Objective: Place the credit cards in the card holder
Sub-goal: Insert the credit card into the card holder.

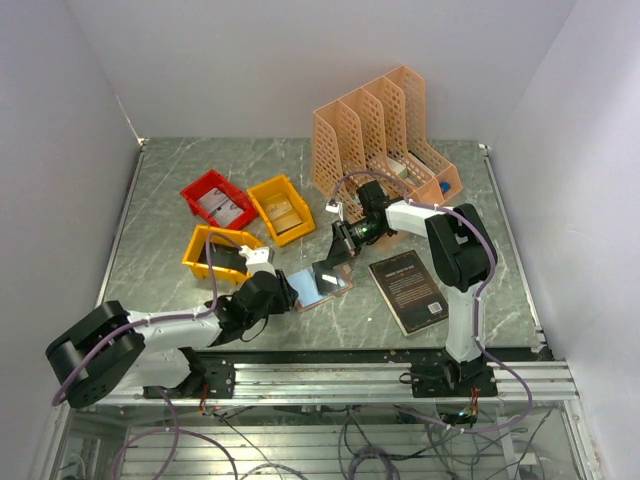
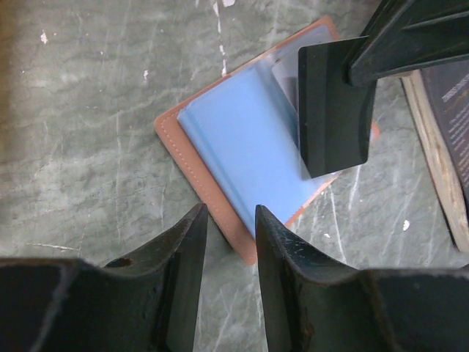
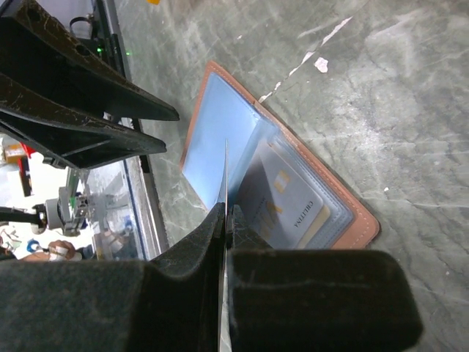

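Note:
The card holder [image 1: 308, 287] lies open on the table, salmon outside with pale blue inner faces [image 2: 249, 147]. My right gripper [image 3: 227, 213] is shut on a credit card [image 3: 226, 172], held on edge just above the holder's inner sleeves; in the left wrist view this card [image 2: 333, 110] looks dark. Another card [image 3: 293, 209] sits in a clear pocket of the holder [image 3: 352, 213]. My left gripper [image 2: 229, 224] stands partly open at the holder's near corner, which shows in the gap between its fingers. From above, the left gripper [image 1: 288, 292] and right gripper [image 1: 338, 258] flank the holder.
A black book [image 1: 407, 290] lies right of the holder. A peach lattice file organizer [image 1: 385, 135] stands at the back. A red bin [image 1: 218, 197] and two yellow bins [image 1: 281, 208] [image 1: 215, 255] sit on the left.

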`<state>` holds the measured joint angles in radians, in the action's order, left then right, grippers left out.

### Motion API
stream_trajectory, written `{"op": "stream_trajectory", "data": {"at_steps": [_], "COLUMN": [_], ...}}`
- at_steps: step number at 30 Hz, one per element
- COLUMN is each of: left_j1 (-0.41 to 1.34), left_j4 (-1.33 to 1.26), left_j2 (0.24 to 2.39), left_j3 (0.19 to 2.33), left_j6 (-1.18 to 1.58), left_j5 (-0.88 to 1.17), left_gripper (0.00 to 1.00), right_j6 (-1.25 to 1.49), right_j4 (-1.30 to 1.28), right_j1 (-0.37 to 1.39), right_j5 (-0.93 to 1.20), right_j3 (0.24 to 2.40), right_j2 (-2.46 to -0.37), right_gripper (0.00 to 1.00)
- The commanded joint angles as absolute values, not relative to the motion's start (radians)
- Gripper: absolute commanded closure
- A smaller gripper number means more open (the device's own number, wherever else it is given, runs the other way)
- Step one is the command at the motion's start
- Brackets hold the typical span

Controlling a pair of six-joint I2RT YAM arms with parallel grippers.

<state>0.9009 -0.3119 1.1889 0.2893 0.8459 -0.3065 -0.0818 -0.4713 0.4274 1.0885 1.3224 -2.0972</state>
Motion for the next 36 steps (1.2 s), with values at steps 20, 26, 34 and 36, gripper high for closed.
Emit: {"op": "stream_trajectory", "data": {"at_steps": [20, 26, 34, 36], "left_j1": [0.909, 0.907, 0.907, 0.908], "left_j4": [-0.245, -0.219, -0.225, -0.223], "left_j2": [1.361, 1.393, 1.413, 1.413], "left_j3": [0.416, 0.447, 0.457, 0.461], "left_j6": [0.796, 0.782, 0.772, 0.770], "left_j5": [-0.369, -0.391, -0.390, -0.392], "left_gripper": [0.57, 0.58, 0.58, 0.58], "right_j6": [-0.032, -0.022, -0.005, -0.005], "right_j4": [-0.523, -0.543, -0.560, -0.563], "right_j1": [0.468, 0.468, 0.468, 0.468], "right_j5": [0.847, 0.782, 0.748, 0.747], "right_j3": [1.384, 1.388, 1.391, 1.390], "right_j2": [-2.142, -2.129, -2.132, -2.131], "right_gripper": [1.00, 1.00, 1.00, 1.00]}}
